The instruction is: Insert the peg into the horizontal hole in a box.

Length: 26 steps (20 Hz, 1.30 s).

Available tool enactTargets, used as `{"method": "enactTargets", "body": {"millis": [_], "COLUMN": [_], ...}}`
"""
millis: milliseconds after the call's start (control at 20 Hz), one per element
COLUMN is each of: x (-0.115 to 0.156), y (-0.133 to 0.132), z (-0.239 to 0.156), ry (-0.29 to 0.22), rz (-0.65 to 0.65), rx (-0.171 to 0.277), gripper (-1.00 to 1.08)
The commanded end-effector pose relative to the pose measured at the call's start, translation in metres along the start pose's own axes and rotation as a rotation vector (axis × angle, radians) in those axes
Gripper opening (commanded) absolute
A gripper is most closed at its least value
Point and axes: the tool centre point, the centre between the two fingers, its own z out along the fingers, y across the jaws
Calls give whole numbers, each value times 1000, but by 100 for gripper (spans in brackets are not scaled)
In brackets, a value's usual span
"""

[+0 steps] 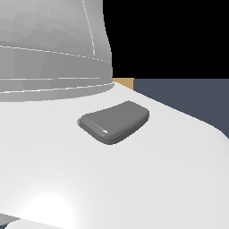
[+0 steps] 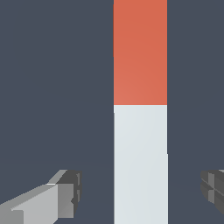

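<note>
In the wrist view the peg (image 2: 140,109) lies on the dark floor, its red-orange half on one side and its pale grey-white half on the other. My gripper (image 2: 140,188) is open above it, one finger (image 2: 65,192) on each side of the pale half with a gap to the peg on both sides. In the exterior view only a small tan corner of the box (image 1: 125,83) shows behind the arm. The hole is hidden. The peg and the gripper do not show in the exterior view.
The white arm body (image 1: 112,170) with a grey pad (image 1: 114,121) fills most of the exterior view and blocks the scene. A strip of dark blue-grey floor (image 1: 188,96) shows at the exterior view's right.
</note>
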Motion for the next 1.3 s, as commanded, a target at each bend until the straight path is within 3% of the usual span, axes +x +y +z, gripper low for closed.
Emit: {"method": "enactTargets", "body": {"millis": [0,350,400,950,1250], "x": [0,1,1,2,25], "y": [-1,0,0,0,-7], "z": [14,29,29,28,22], "ry": [0,0,0,0,0], "rz": [-1,-2,-2,-3,-46], "rx": [1,1,1,1,0], "gripper": [100,100,-100,-100,-100]}}
